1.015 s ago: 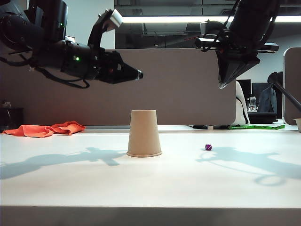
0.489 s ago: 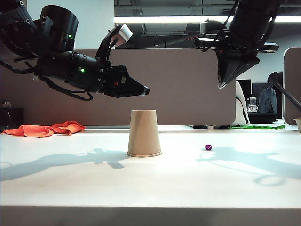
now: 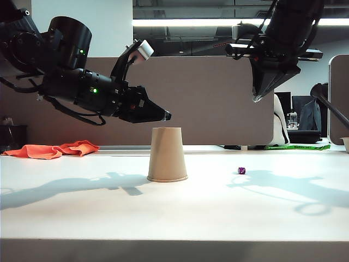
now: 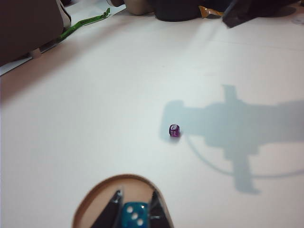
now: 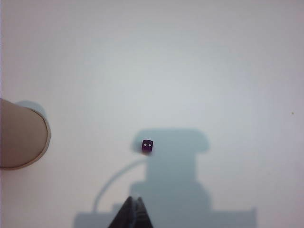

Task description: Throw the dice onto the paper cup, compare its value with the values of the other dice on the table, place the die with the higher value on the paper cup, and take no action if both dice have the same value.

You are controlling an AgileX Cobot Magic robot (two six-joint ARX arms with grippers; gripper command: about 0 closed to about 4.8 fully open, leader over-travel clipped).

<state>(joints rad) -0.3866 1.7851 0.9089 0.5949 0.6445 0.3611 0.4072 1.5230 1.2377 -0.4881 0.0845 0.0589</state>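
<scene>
The blue die (image 4: 134, 214), three pips up, is pinched in the left gripper (image 4: 134, 216) right above the flat top of the upturned paper cup (image 3: 167, 155). That top is small, so the die should be lowered until it nearly touches the middle, then let go gently so it can't bounce off. The purple die (image 5: 147, 146) lies on the table (image 3: 229, 213) well to the cup's right, showing two. The right gripper (image 5: 133, 212) hangs high above it, fingers pressed together, holding nothing.
</scene>
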